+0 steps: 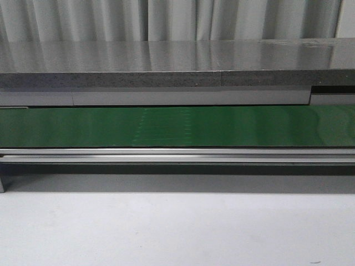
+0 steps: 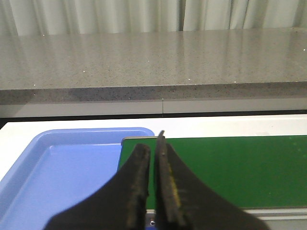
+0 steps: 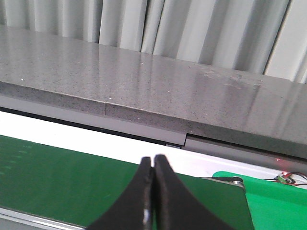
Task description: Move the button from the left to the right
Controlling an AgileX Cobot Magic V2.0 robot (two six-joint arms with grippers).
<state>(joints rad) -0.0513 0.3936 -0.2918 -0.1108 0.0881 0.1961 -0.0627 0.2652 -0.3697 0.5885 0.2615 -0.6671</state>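
No button in sight anywhere, both the left gripper (image 2: pixel 154 143) and right gripper (image 3: pixel 153 165) hover pinched together and empty over the green belt (image 1: pixel 177 126), so finding it comes first.

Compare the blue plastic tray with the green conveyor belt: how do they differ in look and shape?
The blue plastic tray has a raised rim and rounded corners; the green conveyor belt lies flat with straight edges. The tray is glossy light blue; the belt is dark green. The tray shows only in the left wrist view; the belt shows in all three. Neither holds anything visible.
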